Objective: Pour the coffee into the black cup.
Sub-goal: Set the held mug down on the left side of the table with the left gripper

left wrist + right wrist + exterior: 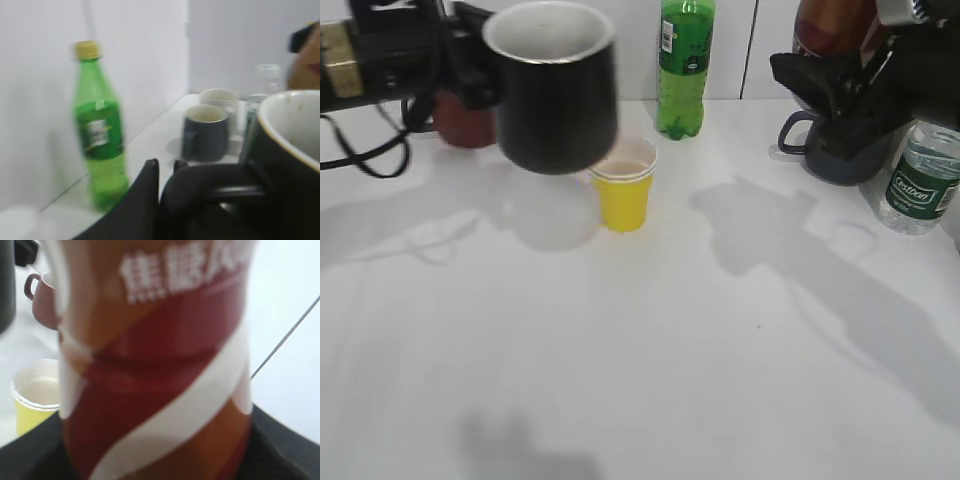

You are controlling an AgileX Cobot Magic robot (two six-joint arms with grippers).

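Note:
The black cup [555, 90] with a white inside hangs in the air at the upper left, above the table. My left gripper [470, 65] is shut on its handle; in the left wrist view the fingers [167, 162] close around the handle beside the cup [290, 150]. My right gripper [860, 70] is shut on the coffee bottle [830, 25], brown with a red and white label, held high at the upper right. The bottle fills the right wrist view [155, 365] and the fingers show on both sides of it at the bottom.
A yellow paper cup [623, 190] with liquid stands mid-table, just below the black cup. A green bottle [685, 65] stands at the back wall. A dark grey mug [835, 150] and a water bottle [920, 180] stand at the right, a red mug [465, 120] at the back left.

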